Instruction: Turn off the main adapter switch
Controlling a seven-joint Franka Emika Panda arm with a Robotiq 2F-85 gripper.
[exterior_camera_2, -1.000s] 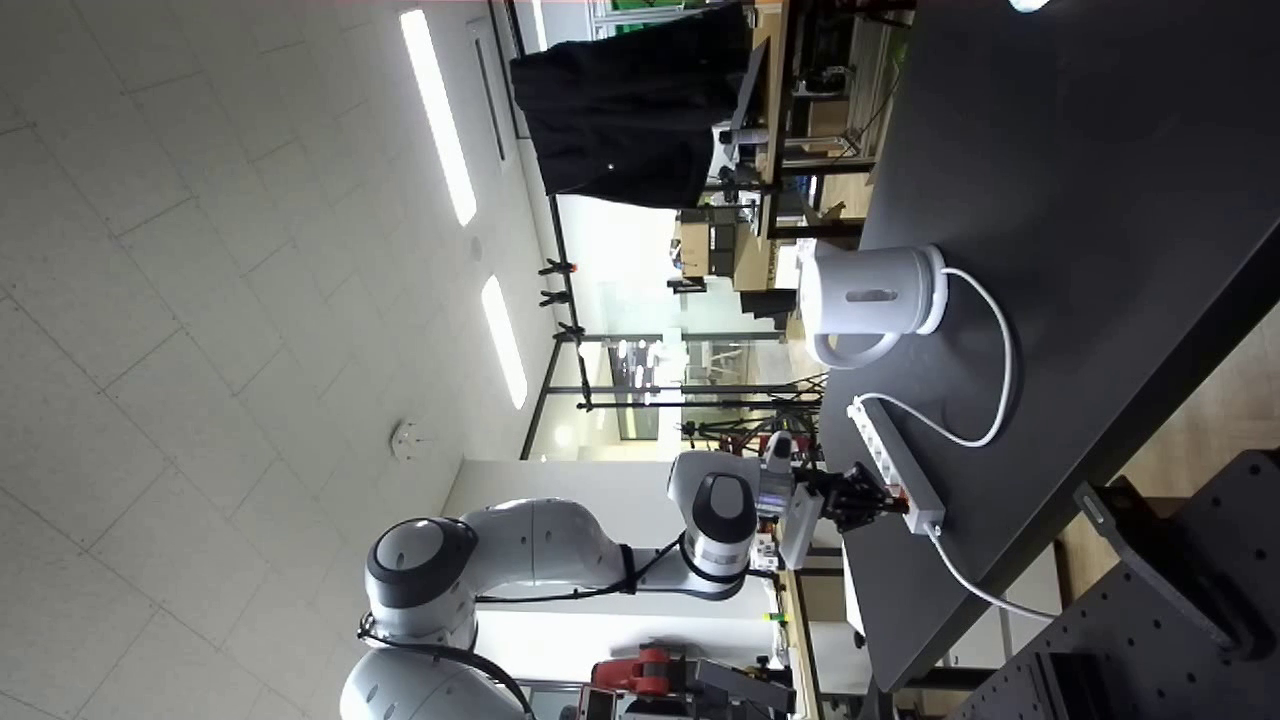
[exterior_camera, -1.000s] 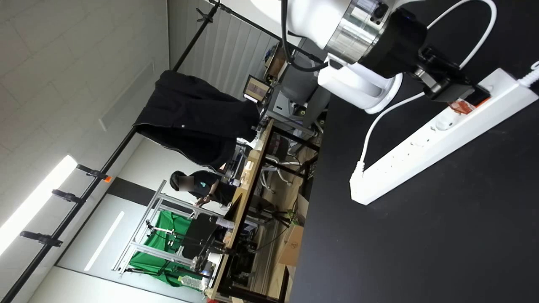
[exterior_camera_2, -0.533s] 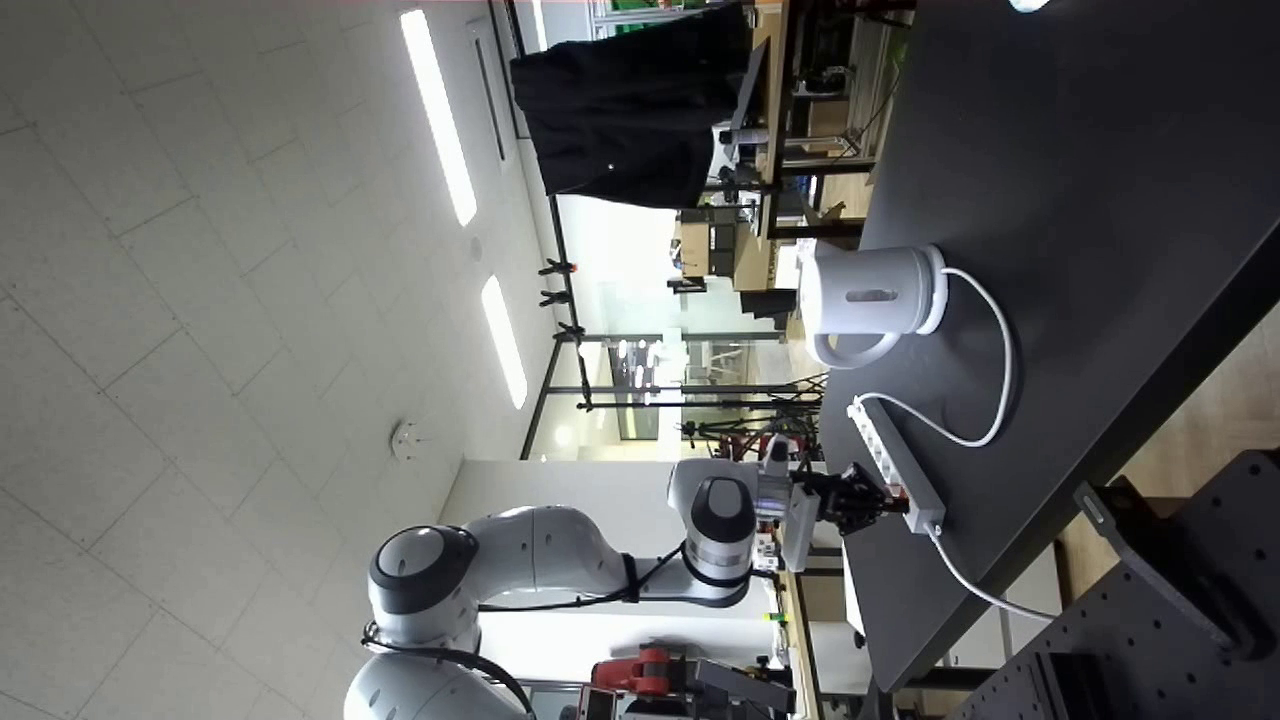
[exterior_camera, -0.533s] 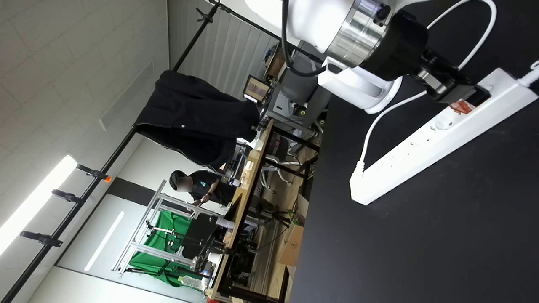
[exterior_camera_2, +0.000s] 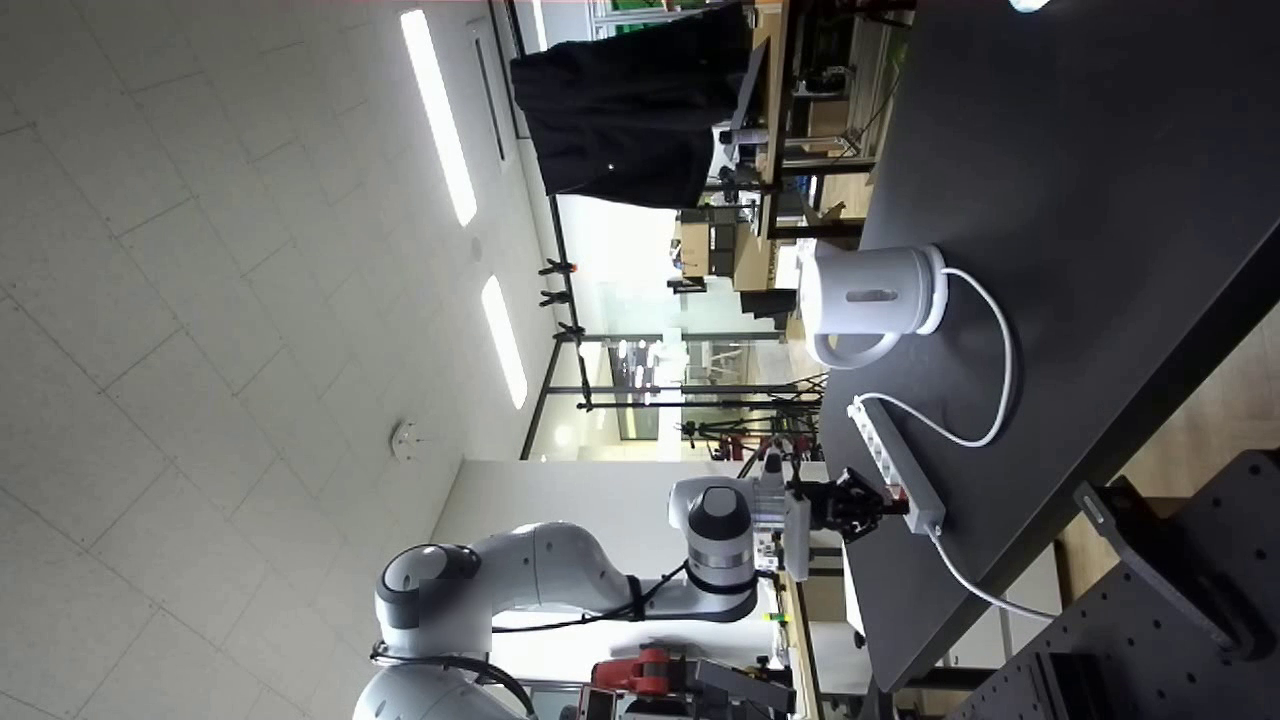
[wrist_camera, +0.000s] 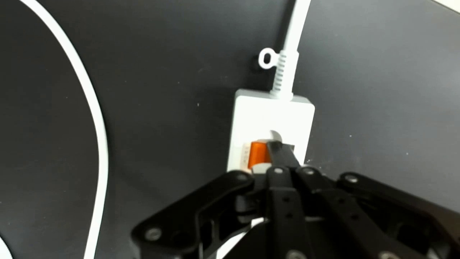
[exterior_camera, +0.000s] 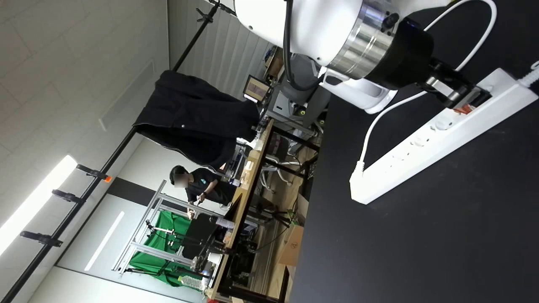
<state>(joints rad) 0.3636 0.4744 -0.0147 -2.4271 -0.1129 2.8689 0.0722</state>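
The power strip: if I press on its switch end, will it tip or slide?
The power strip probably won't tip: it lies flat, long and low on the table. A sideways push might slide it, since no fastening shows. The cord by its orange-red switch trails over the table edge and might tug.

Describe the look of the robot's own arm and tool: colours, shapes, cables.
The arm is white with rounded segments and dark grey joint bands; a black cable runs outside it. Near the wrist comes a shiny silver collar, then a black coupling. The tool is black, with jointed links and round screw heads.
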